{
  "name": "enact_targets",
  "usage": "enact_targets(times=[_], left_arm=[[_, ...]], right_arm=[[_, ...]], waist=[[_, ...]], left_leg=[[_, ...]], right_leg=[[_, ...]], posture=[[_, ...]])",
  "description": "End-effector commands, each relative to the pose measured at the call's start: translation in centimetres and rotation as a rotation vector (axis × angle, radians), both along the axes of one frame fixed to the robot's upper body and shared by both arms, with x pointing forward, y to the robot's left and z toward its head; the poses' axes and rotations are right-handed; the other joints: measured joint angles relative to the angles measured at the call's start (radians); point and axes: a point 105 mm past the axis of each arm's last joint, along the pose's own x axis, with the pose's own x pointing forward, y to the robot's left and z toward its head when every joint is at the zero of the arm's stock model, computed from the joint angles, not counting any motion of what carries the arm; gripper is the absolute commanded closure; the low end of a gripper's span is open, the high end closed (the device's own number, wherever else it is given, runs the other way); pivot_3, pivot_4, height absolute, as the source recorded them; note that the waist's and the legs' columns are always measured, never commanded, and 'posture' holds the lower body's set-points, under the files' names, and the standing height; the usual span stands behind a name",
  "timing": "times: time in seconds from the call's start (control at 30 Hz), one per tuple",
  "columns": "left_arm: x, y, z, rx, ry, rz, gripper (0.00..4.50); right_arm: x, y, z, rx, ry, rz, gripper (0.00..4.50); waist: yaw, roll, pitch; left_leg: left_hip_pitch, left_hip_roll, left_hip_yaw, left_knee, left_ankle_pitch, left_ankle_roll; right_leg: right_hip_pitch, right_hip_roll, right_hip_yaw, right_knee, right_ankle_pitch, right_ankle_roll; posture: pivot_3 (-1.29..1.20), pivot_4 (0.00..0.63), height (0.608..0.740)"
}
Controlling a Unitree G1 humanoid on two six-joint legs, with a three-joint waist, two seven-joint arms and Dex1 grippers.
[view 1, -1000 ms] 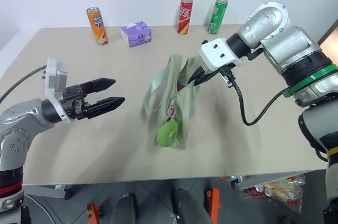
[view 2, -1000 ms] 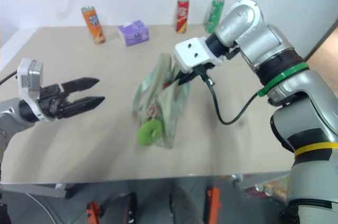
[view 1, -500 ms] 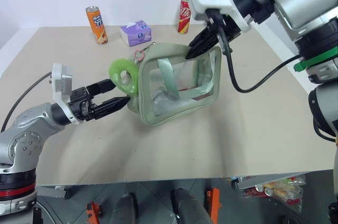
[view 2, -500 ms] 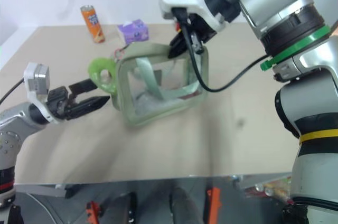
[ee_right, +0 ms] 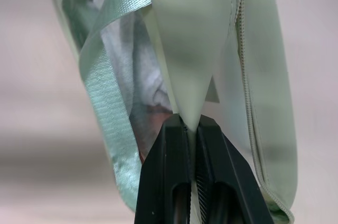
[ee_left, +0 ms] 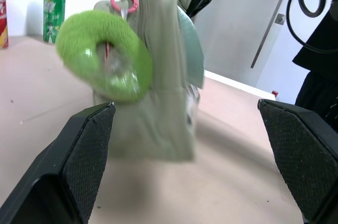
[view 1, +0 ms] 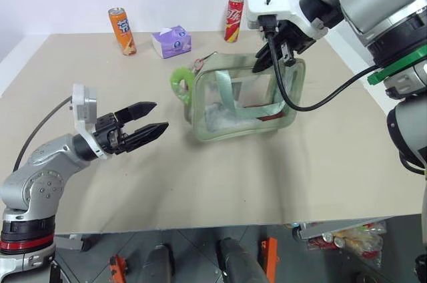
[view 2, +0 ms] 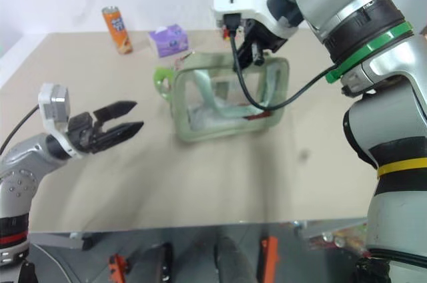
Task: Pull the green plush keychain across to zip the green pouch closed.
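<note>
My right tool (view 1: 267, 63) angles down from above, pinched tight on the top edge of the pouch (view 1: 243, 99), which stands upright mid-bench (view 1: 200, 183), clear panel facing me. Keychain (view 1: 181, 85) hangs off the pouch's left end by its pink ring. My left tool (view 1: 148, 121) reaches level toward it, fingers wide apart, empty, short of the keychain

Upright green pouch (view 1: 243, 103), green plush keychain (view 1: 181, 85) alongside
</note>
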Motion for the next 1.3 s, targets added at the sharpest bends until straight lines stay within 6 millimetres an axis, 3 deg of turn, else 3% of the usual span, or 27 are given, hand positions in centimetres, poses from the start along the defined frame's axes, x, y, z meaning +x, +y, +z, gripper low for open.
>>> enact_targets(times=[0.03,0.13,0.27,0.83,1.2,1.3], left_arm=[[-0.6,-0.1,0.9,0.006,-0.05,-0.003,0.0],[-0.4,0.0,1.0,0.007,-0.049,-0.003,0.0],[-0.3,-0.1,1.0,0.004,-0.047,-0.006,0.0],[0.3,-0.3,1.3,-0.008,-0.05,-0.017,0.0],[0.0,0.4,1.5,0.0,-0.05,0.005,0.0],[0.1,0.4,1.5,0.002,-0.05,0.005,0.0]], right_arm=[[0.4,-0.5,2.6,-0.007,-0.1,-0.008,4.44],[1.6,-0.1,2.8,0.054,-0.141,-0.086,4.44],[1.7,0.8,2.0,0.14,-0.075,-0.155,4.44],[-3.0,4.9,-2.3,0.314,0.193,-0.256,4.44],[-3.1,5.5,-4.3,0.352,0.216,-0.206,4.44],[-3.1,5.2,-4.2,0.354,0.205,-0.183,3.46]], waist=[[-0.001,0.0,0.0],[-0.003,0.0,0.0],[-0.005,0.0,0.0],[-0.006,0.0,0.0],[-0.006,0.0,0.0],[-0.006,0.0,0.0]], left_leg=[[0.0,0.0,0.0,0.0,0.0,0.0],[0.0,0.0,0.0,-0.001,0.0,0.0],[0.0,0.0,0.0,-0.001,0.0,0.0],[-0.002,-0.001,-0.005,-0.001,0.0,0.0],[-0.001,0.0,-0.005,0.0,0.0,0.0],[-0.001,0.0,-0.006,0.0,0.0,0.0]], right_leg=[[0.0,0.0,0.0,0.0,0.0,0.0],[-0.001,0.0,0.0,0.0,0.001,0.001],[-0.001,0.0,0.0,0.0,0.001,0.001],[-0.001,0.001,-0.003,0.001,0.0,0.002],[0.0,0.001,-0.003,0.002,0.0,0.002],[0.0,0.001,-0.003,0.002,0.0,0.002]], posture=[[0.0,0.15,0.74],[0.0,0.15,0.74],[0.0,0.15,0.74],[0.0,0.15,0.74],[0.0,0.15,0.74],[0.0,0.15,0.74]])
